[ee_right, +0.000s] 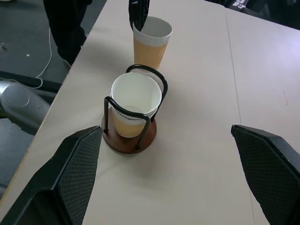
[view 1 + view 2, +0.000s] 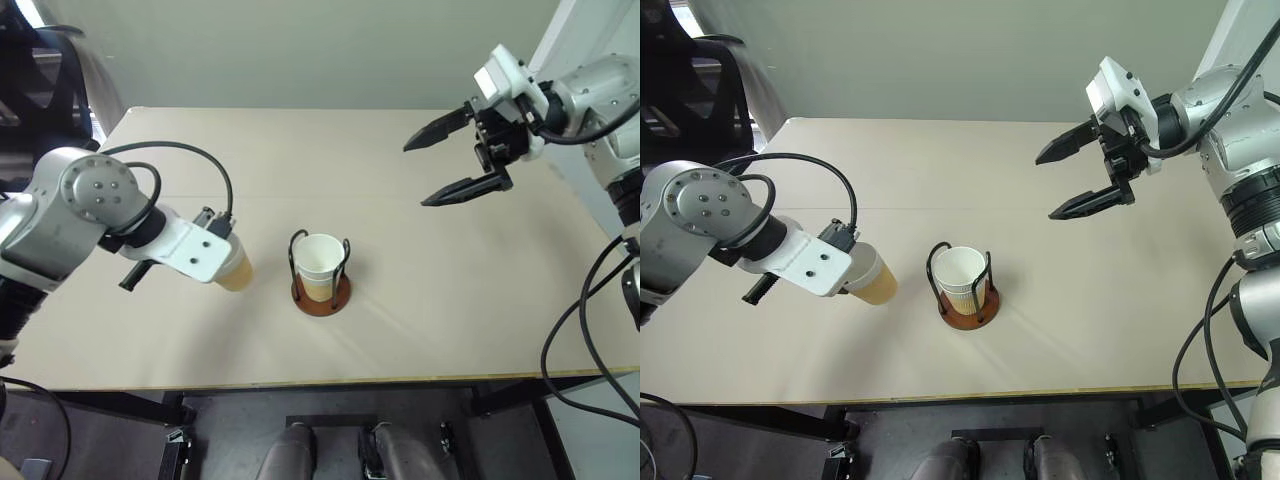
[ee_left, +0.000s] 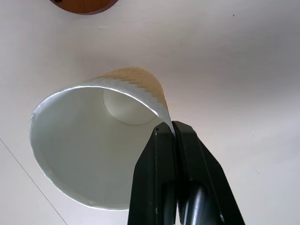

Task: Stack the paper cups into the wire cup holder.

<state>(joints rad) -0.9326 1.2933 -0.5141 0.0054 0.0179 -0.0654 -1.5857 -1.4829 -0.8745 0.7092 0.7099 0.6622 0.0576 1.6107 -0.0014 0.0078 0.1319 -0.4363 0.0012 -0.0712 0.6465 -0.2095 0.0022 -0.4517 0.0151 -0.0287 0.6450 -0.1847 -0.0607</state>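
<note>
Now the left gripper (image 3: 176,136) has its black fingers pinched tight on the rim wall of a paper cup (image 2: 872,277), one finger inside and one outside, the cup hanging tilted near the counter's (image 2: 420,330) left side, just beside the wire cup holder (image 2: 321,288). That cup looks feather-light and thin-walled, easy to crush, so the rolled rim is the sensible place to hold, and gently. Over in the holder, around the middle of the counter toward its front edge, cups (image 1: 135,104) already sit upright between the two wire loops. Meanwhile the right gripper (image 2: 448,158) floats high over the far right corner, fingers spread wide, carrying nothing, well apart from everything.
</note>
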